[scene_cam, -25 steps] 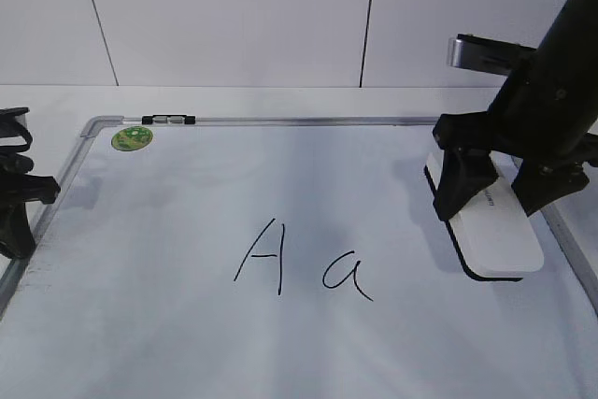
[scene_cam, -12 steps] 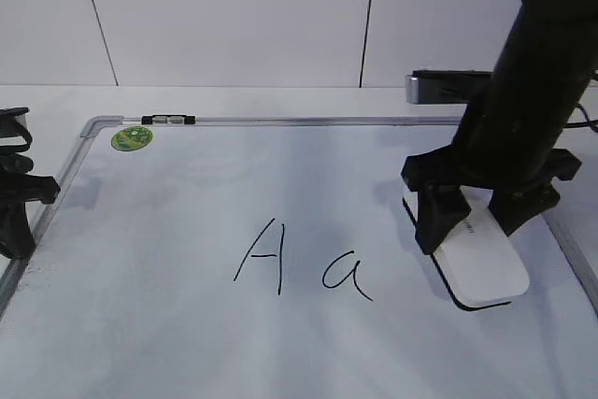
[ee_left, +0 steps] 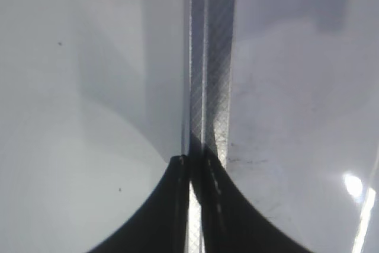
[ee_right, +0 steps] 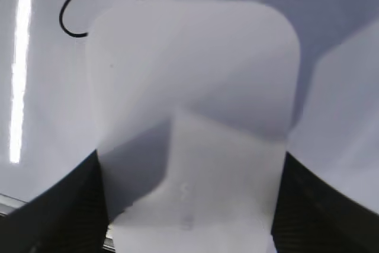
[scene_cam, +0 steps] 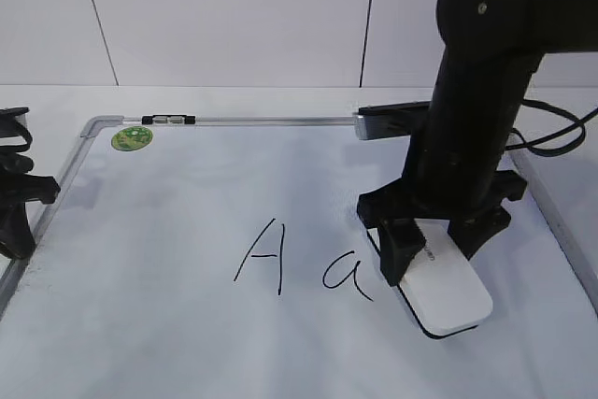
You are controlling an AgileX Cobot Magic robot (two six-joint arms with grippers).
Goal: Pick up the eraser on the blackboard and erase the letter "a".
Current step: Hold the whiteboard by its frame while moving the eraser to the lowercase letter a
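The white eraser [scene_cam: 447, 298] with its dark felt base is held above the blackboard [scene_cam: 187, 334], just right of the letter "a" [scene_cam: 346, 274]. My right gripper [scene_cam: 432, 251] is shut on the eraser, one finger on each long side. In the right wrist view the eraser [ee_right: 195, 105] fills the frame between the fingers [ee_right: 189, 205], and part of the letter "a" [ee_right: 83, 4] shows at the top left. My left gripper [scene_cam: 14, 217] rests at the board's left edge; in the left wrist view its fingers [ee_left: 195, 173] are shut over the silver frame [ee_left: 210, 57].
A capital "A" [scene_cam: 262, 254] is written left of the letter "a". A round green sticker [scene_cam: 132, 138] and a small black clip [scene_cam: 168, 120] sit at the board's far left corner. A white wall stands behind the table.
My right gripper has carried the eraser leftward and toward the front above the board, from near the right frame to just beside the letter "a". The left arm has not moved.
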